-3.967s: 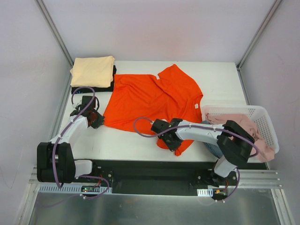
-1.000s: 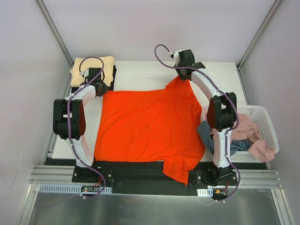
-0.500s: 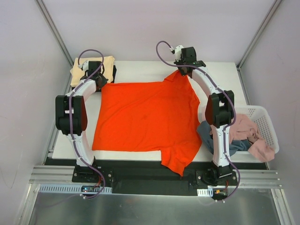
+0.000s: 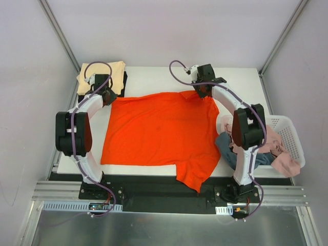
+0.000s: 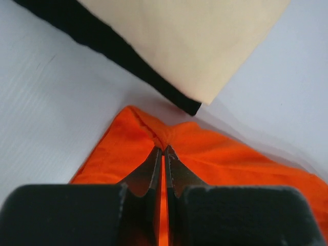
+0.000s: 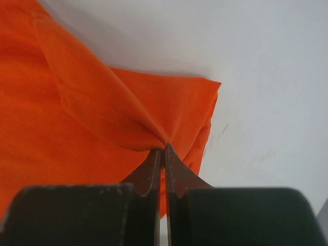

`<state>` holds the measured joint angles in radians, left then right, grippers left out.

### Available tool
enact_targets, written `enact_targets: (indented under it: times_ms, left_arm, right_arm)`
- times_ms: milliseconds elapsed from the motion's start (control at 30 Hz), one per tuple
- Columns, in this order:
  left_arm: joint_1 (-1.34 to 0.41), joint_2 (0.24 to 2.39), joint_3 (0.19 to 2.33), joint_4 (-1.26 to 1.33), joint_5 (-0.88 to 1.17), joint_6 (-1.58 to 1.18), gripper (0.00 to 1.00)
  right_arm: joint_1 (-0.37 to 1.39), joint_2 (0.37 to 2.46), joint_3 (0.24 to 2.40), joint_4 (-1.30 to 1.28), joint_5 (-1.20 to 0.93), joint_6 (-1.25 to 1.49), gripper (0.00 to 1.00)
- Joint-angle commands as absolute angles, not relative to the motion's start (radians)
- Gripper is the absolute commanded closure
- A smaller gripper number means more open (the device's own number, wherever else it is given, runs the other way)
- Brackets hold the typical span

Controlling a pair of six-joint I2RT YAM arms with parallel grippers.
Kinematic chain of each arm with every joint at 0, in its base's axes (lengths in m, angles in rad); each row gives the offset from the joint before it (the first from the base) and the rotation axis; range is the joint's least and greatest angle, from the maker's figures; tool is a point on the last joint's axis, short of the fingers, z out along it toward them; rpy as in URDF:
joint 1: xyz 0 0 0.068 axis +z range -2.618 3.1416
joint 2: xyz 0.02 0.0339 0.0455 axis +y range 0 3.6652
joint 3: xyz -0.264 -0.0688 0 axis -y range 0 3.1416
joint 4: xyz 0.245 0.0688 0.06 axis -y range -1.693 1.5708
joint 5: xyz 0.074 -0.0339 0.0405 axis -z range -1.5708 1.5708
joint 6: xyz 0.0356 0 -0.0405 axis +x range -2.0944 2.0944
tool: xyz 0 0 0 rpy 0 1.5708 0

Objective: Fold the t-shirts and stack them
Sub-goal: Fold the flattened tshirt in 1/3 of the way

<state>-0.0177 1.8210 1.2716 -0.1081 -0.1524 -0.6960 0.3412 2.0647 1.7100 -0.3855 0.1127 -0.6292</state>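
Finding: the orange shirt now lies spread and nearly flat across the table. A few seconds ago it was a rumpled heap, and half a second ago the right gripper held its far edge raised. That edge is still held above the surface and has since drawn slightly nearer. The left gripper and right gripper each sit at a far corner. Both wrist views show the fingers pressed shut on a pinch of orange cloth. One sleeve hangs over the near table edge. A folded cream shirt rests on a black shirt at the far left corner, just beside the left gripper. Pink and blue shirts wait in the basket. Assessment: spreading looks nearly complete and folding not yet begun.
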Motion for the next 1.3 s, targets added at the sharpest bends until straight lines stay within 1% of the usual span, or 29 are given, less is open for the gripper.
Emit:
enact_targets:
  times_ms: [0, 300, 467, 700, 800, 867, 900, 933, 967, 1000, 1033, 1100, 1133, 1167, 1200, 1233, 1267]
  left_arm:
    - [-0.006, 1.680, 1.172, -0.097, -0.109, -0.716, 1.00]
    - [-0.006, 1.456, 0.928, -0.113, -0.141, -0.736, 1.00]
    - [-0.006, 1.401, 0.888, -0.155, -0.189, -0.726, 1.00]
    - [-0.006, 1.381, 0.868, -0.235, -0.205, -0.735, 1.00]
    - [-0.006, 1.361, 0.856, -0.253, -0.238, -0.732, 1.00]
    - [-0.006, 1.361, 0.861, -0.282, -0.239, -0.726, 1.00]
    - [-0.006, 1.365, 0.861, -0.288, -0.236, -0.723, 1.00]
    - [-0.006, 1.367, 0.861, -0.299, -0.233, -0.723, 0.99]
    - [-0.006, 1.367, 0.861, -0.316, -0.233, -0.724, 0.93]
    - [-0.006, 1.364, 0.861, -0.325, -0.235, -0.726, 0.85]
    - [-0.006, 1.359, 0.862, -0.337, -0.233, -0.729, 0.71]
    - [-0.006, 1.330, 0.861, -0.348, -0.224, -0.730, 0.52]
    - [-0.006, 1.319, 0.861, -0.350, -0.221, -0.730, 0.40]
    - [-0.006, 1.295, 0.864, -0.351, -0.210, -0.727, 0.21]
    - [-0.006, 1.283, 0.865, -0.353, -0.203, -0.724, 0.12]
    - [-0.006, 1.273, 0.868, -0.353, -0.190, -0.723, 0.06]
    - [-0.006, 1.263, 0.880, -0.353, -0.178, -0.716, 0.01]
  right_arm:
    - [0.391, 1.856, 1.611, -0.431, 0.210, -0.592, 0.99]
    - [0.452, 1.671, 1.428, -0.578, 0.259, -0.525, 0.99]
    - [0.468, 1.608, 1.362, -0.617, 0.250, -0.491, 0.99]
    - [0.506, 1.605, 1.345, -0.725, 0.242, -0.469, 0.98]
    - [0.522, 1.601, 1.339, -0.797, 0.230, -0.425, 0.95]
    - [0.532, 1.606, 1.336, -0.854, 0.197, -0.393, 0.91]
    - [0.537, 1.608, 1.333, -0.871, 0.155, -0.384, 0.87]
    - [0.549, 1.608, 1.330, -0.896, 0.137, -0.373, 0.79]
    - [0.555, 1.606, 1.321, -0.906, 0.118, -0.370, 0.72]
    - [0.560, 1.605, 1.316, -0.913, 0.085, -0.367, 0.61]
    - [0.567, 1.598, 1.315, -0.923, 0.077, -0.368, 0.43]
    - [0.571, 1.586, 1.315, -0.923, 0.078, -0.365, 0.35]
    - [0.571, 1.568, 1.318, -0.916, 0.084, -0.367, 0.28]
    - [0.571, 1.559, 1.322, -0.911, 0.081, -0.368, 0.23]
    - [0.569, 1.549, 1.337, -0.896, 0.069, -0.367, 0.20]
    - [0.568, 1.533, 1.344, -0.890, 0.055, -0.365, 0.12]
    - [0.568, 1.526, 1.351, -0.881, 0.042, -0.364, 0.08]
